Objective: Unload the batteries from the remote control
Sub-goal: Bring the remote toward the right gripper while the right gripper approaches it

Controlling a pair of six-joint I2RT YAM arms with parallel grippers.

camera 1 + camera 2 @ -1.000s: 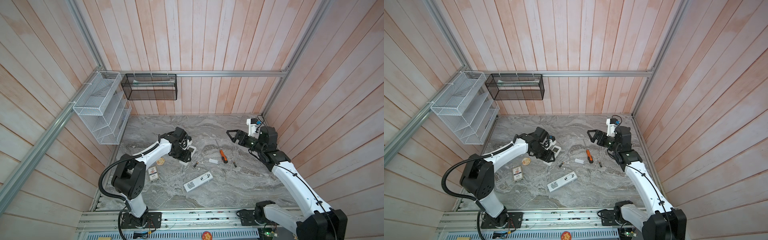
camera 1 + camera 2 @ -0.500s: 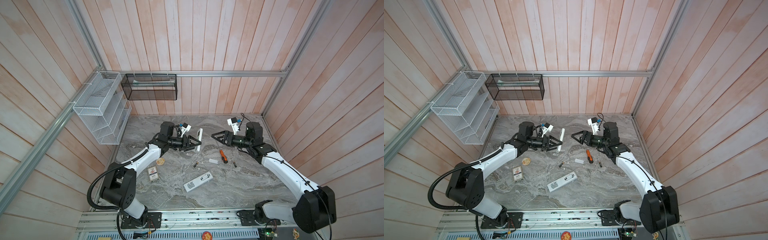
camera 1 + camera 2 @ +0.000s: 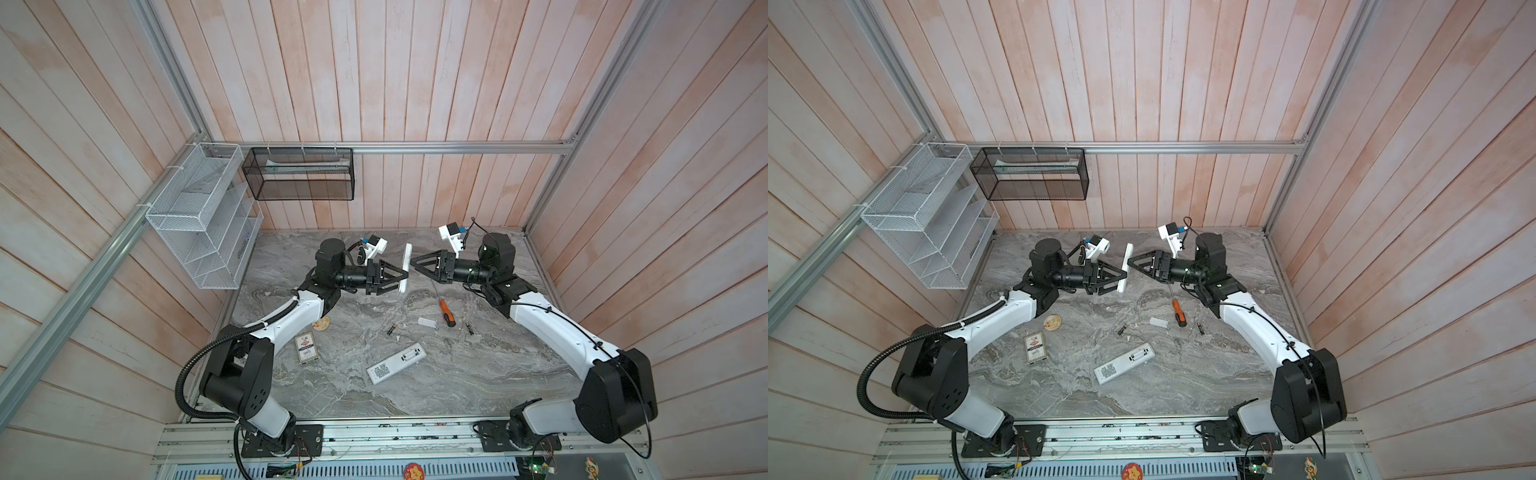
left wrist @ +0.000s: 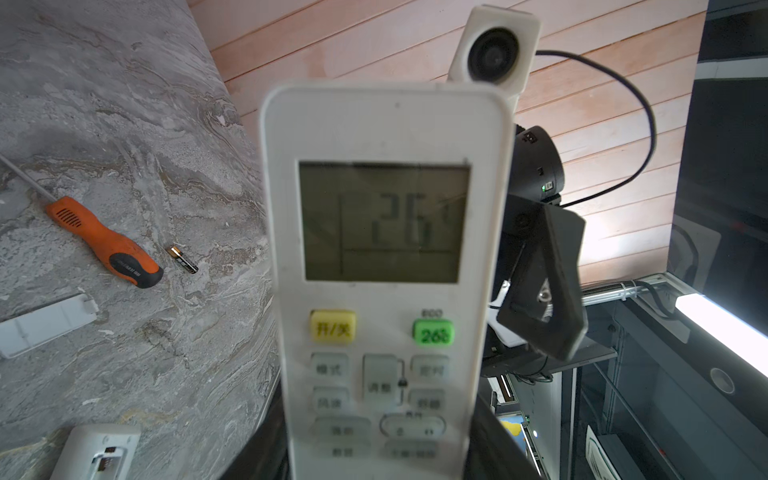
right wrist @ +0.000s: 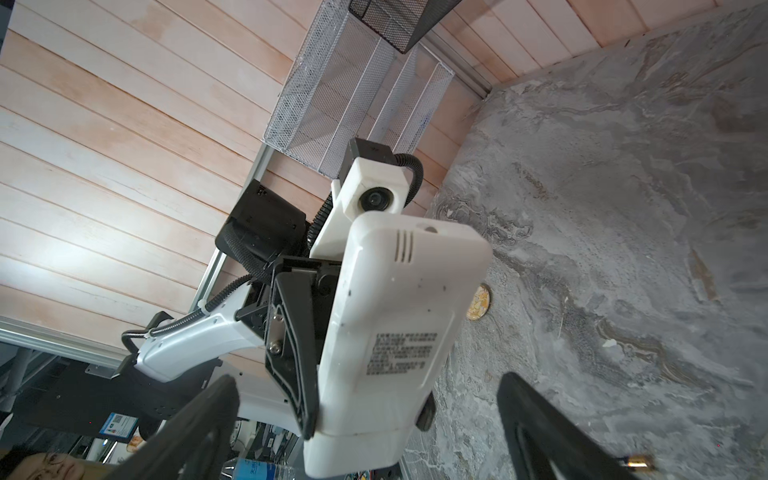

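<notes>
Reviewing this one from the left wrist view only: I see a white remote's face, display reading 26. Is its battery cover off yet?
Observer: No. In the right wrist view the back of the held remote looks closed, with no open bay showing.
Operator: Is the right tool on it?
Observer: Not gripping. In both top views it stands open, tips close to the remote's upper end; whether they touch I cannot tell.
Operator: I see one loose battery by the screwdriver. Any more?
Observer: Yes. In a top view a second battery lies left of the small white cover.
</notes>
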